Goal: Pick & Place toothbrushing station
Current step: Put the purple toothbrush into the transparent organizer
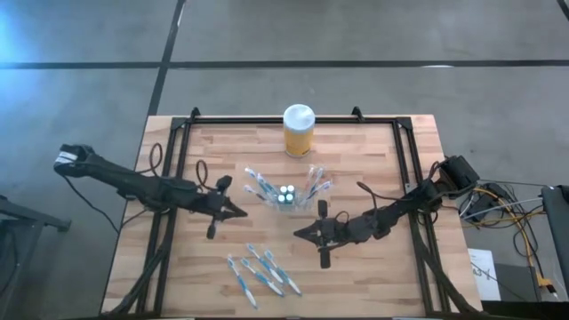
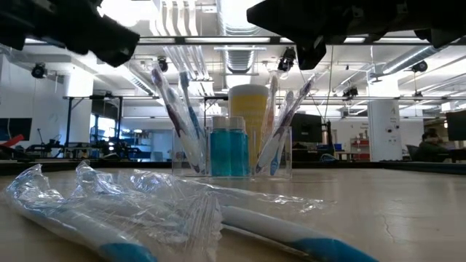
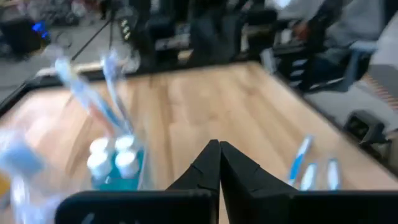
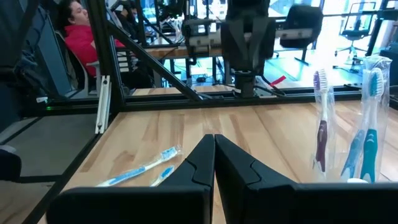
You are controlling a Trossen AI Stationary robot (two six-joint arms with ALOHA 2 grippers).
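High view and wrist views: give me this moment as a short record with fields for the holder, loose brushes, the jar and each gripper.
holder: clear toothbrush holder at table centre, wrapped toothbrushes leaning out both sides, small white-capped bottles of blue liquid in the middle
loose toothbrushes: group of wrapped toothbrushes lying flat at the near edge
jar: yellow jar with white lid, upright at the far edge
left gripper: shut, empty, left of the holder
right gripper: shut, empty, near the holder on its right
table: wooden table
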